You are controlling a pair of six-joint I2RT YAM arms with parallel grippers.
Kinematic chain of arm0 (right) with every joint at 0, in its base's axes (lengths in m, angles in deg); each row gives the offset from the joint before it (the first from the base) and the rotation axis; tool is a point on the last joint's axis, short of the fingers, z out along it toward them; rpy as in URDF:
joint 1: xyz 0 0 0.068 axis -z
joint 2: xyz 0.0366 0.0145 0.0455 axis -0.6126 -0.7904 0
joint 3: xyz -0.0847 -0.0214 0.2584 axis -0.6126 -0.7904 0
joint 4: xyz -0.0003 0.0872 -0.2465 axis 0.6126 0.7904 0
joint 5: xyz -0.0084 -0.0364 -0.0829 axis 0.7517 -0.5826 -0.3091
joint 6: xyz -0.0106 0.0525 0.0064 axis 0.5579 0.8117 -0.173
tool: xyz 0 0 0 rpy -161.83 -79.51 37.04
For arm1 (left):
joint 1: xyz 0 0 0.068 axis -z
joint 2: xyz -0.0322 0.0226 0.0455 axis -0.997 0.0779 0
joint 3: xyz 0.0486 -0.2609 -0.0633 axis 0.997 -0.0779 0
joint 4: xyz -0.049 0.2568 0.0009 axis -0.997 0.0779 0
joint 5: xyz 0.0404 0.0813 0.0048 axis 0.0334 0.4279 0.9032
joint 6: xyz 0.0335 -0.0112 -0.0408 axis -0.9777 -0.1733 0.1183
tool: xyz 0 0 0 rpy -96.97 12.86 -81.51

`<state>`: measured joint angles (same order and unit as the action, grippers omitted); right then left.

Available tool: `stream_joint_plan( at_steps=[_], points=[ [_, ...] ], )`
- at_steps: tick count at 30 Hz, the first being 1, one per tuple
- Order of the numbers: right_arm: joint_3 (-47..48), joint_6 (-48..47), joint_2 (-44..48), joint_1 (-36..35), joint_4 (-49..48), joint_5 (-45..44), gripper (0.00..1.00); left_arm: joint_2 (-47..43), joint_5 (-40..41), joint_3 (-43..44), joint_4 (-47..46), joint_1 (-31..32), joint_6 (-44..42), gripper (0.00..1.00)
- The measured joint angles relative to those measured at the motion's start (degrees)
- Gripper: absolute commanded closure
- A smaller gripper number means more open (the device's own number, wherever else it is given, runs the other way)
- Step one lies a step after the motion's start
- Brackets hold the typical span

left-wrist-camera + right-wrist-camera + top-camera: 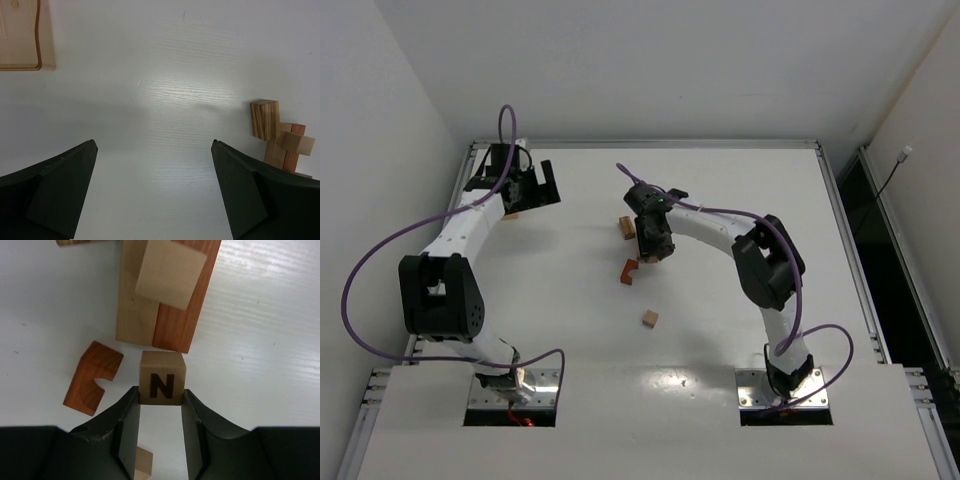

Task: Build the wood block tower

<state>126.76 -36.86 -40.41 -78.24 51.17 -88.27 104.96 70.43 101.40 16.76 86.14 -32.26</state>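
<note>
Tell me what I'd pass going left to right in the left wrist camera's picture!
First the pale wooden tray → then the striped tan block → then the tower of tan and reddish blocks.

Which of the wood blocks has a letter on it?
The tan cube clamped in the right gripper's jaws: it shows a dark N. The notched red block and the bars are plain.

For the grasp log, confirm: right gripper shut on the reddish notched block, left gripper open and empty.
Wrong block. The right wrist view shows the right gripper shut on the tan N cube; the reddish notched block lies free beside it. The left gripper is open and empty.
</note>
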Motion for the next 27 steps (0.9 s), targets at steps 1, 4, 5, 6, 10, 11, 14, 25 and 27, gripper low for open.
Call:
stream_joint_plan(
  at_steps=[1,4,5,6,10,11,14,25,27],
  points=[
    [0.70,0.20,-0.31,0.24,0.31,0.02,1.00,0.07,0.02,0.00,0.00,0.00,0.00,0.03],
    [2.80,0.94,-0.76,0.87,0.85,0.09,1.00,0.55,0.00,0.00,-0.02,0.00,0.00,0.03],
    [3.61,1.03,-0.96,1.03,0.85,0.15,1.00,0.81,0.00,0.00,-0.02,0.00,0.00,0.03],
    [4.22,1.14,-1.18,1.16,0.76,0.20,1.00,1.03,0.00,0.00,-0.02,0.00,0.00,0.03],
    [5.31,1.38,-1.95,1.73,0.87,0.42,1.00,1.62,0.02,0.00,-0.02,0.00,0.00,0.03],
    [5.60,1.40,-2.36,1.79,0.92,0.44,1.00,1.73,0.02,0.00,-0.02,0.00,0.00,0.03],
    [6.19,1.51,-3.89,1.88,0.87,0.59,1.00,1.86,0.02,0.00,-0.02,0.00,0.00,0.03],
    [9.07,1.60,-6.84,2.51,1.36,1.90,1.00,1.92,-0.02,0.02,-0.02,0.00,0.00,0.03],
    [9.14,1.62,-6.88,2.78,1.38,1.92,1.00,1.92,-0.02,0.02,-0.02,0.00,0.00,0.03]
  ],
)
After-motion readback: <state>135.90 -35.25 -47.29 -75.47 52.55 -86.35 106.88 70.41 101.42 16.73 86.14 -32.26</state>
